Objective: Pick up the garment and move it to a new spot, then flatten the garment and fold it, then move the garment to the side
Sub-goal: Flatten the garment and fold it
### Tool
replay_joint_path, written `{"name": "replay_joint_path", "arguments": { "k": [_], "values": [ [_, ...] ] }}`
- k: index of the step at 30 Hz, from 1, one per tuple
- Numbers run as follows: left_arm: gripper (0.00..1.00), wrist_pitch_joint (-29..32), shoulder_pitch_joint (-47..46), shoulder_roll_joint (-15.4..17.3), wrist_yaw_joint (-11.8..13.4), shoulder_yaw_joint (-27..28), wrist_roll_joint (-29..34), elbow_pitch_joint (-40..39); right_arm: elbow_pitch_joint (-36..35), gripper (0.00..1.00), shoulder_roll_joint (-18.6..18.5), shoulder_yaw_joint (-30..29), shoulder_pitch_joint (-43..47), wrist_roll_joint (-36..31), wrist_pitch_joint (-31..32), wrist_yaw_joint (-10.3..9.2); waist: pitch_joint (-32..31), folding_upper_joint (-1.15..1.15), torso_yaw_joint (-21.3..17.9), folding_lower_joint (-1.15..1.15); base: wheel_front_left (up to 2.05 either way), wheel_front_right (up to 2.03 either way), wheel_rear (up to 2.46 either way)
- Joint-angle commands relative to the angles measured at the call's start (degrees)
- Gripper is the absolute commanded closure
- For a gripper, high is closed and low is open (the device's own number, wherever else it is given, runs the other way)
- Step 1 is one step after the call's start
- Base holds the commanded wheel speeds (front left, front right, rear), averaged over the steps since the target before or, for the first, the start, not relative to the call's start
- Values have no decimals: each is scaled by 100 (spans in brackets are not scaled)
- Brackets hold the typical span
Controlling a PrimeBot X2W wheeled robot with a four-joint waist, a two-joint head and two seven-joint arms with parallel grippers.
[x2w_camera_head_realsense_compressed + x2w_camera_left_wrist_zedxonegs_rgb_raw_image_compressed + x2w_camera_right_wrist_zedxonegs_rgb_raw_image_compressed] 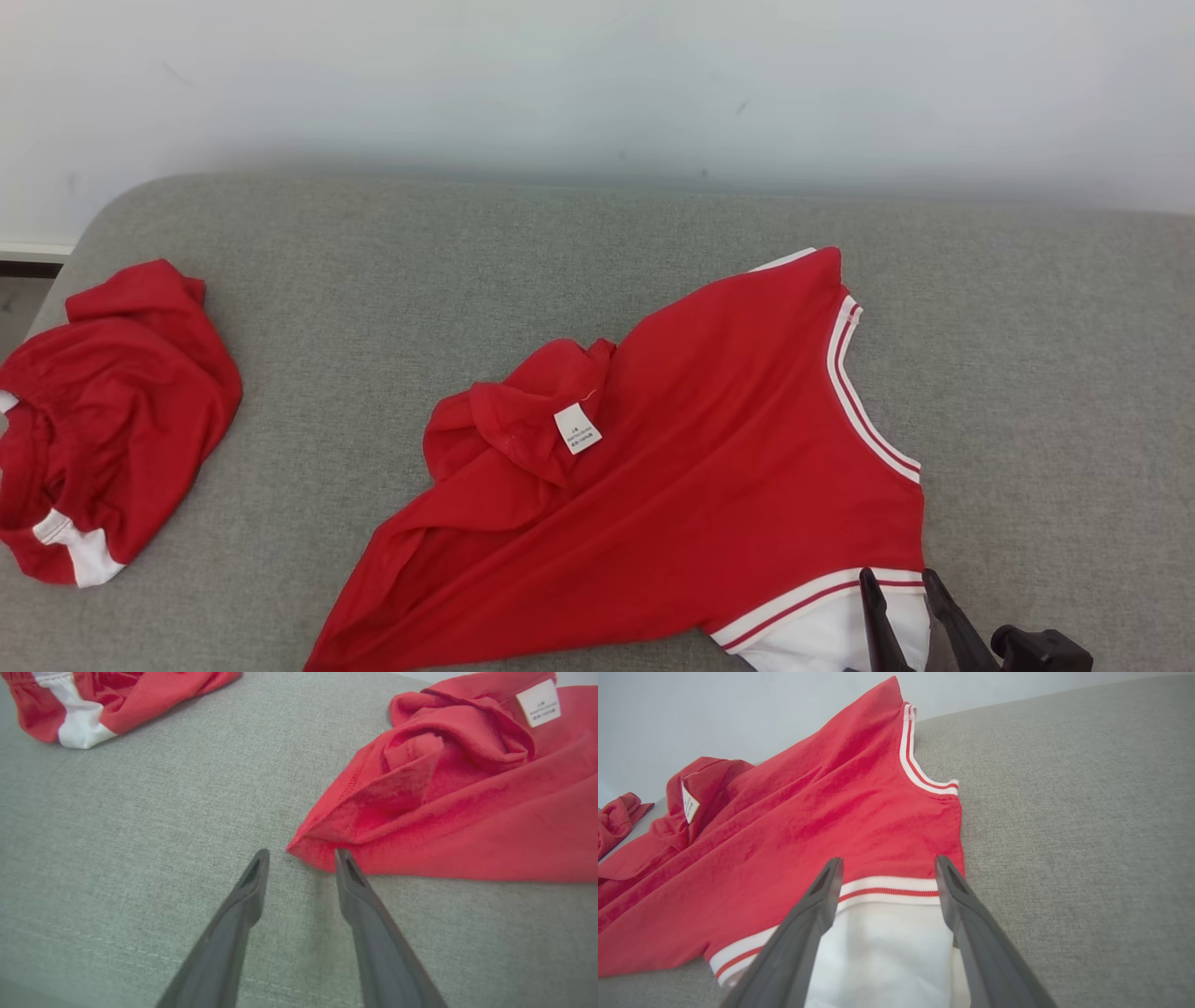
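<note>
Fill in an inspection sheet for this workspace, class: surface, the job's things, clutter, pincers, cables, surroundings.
surface: grey fabric cushion with a rounded far-left corner.
job's things: red shirt with white-striped trim, spread out but bunched at its left end, white label showing.
clutter: second red garment, crumpled at the cushion's left edge, apart from the shirt.
pincers: left pincer open, a shirt corner at its tips; right pincer open over the shirt's white panel.
cables: nothing seen.
surroundings: pale wall behind the cushion.
</note>
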Motion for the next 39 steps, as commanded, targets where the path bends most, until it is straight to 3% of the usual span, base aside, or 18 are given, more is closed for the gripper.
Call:
{"name": "replay_joint_path", "arguments": {
  "k": [1,11,19,26,32,39],
  "values": [
    [0,-22,-67,6,8,-10,59,-74,2,0,-11,-17,-19,42,-36,19,20,0,-17,0,0,0,0],
    [0,-22,37,153,8,-217,342,-272,118,0,-116,-280,188,-16,-12,19,88,0,-72,0,0,0,0],
    [0,-22,-228,430,8,-270,490,-253,141,0,-138,-144,416,61,248,19,147,0,-144,0,0,0,0],
    [0,-22,-418,452,8,-494,400,178,186,0,-174,174,383,-148,339,19,143,0,-139,0,0,0,0],
    [0,-22,-407,387,8,-493,358,213,-87,0,-445,443,544,-549,283,19,125,0,-170,0,0,0,0],
    [0,-22,-317,256,8,-342,402,34,-295,0,-291,306,535,-574,354,19,57,0,-148,0,0,0,0]
  ]
}}
